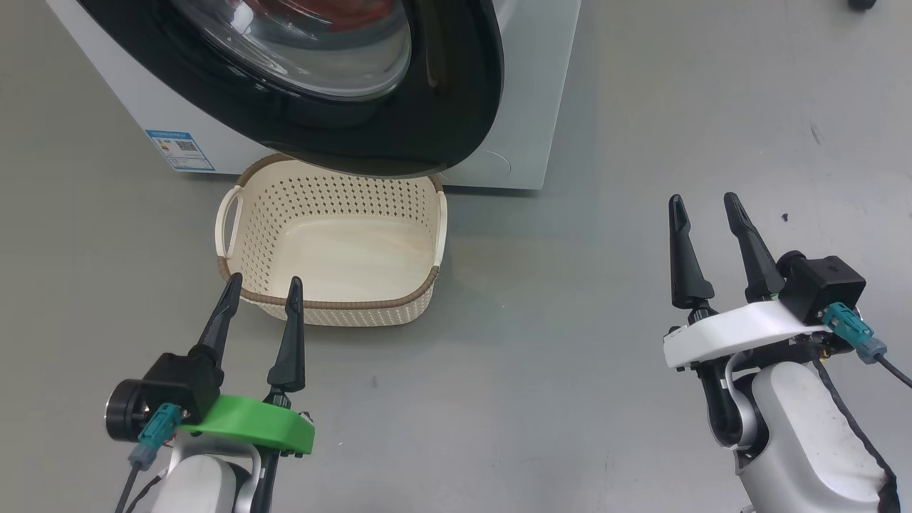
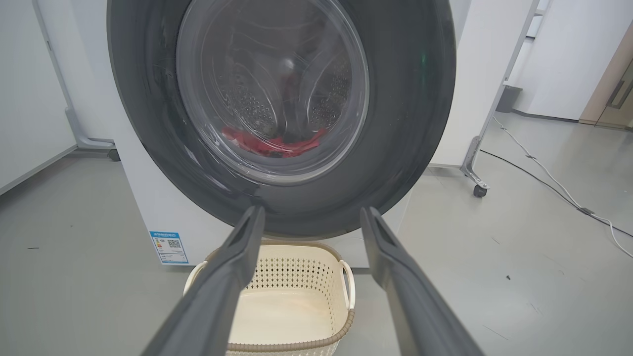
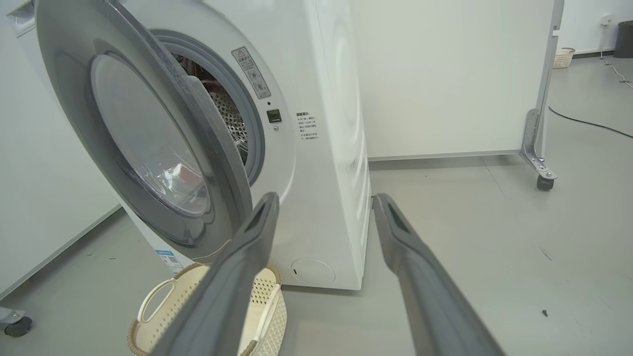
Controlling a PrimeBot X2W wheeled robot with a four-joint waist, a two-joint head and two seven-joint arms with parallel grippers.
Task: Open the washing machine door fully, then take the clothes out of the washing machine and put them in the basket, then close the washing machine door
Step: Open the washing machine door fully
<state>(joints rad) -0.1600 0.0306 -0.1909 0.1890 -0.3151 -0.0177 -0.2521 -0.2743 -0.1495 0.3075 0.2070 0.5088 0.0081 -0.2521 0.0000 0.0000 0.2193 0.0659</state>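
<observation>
Left gripper (image 1: 264,278) and right gripper (image 1: 702,197) are held spread and empty, so the door (image 1: 456,85), ajar over the basket (image 1: 335,305), should be hooked behind its free edge and swung fully wide.

Wheeled partitions (image 3: 445,74) and bare floor (image 1: 570,356) suggest a lab.
</observation>
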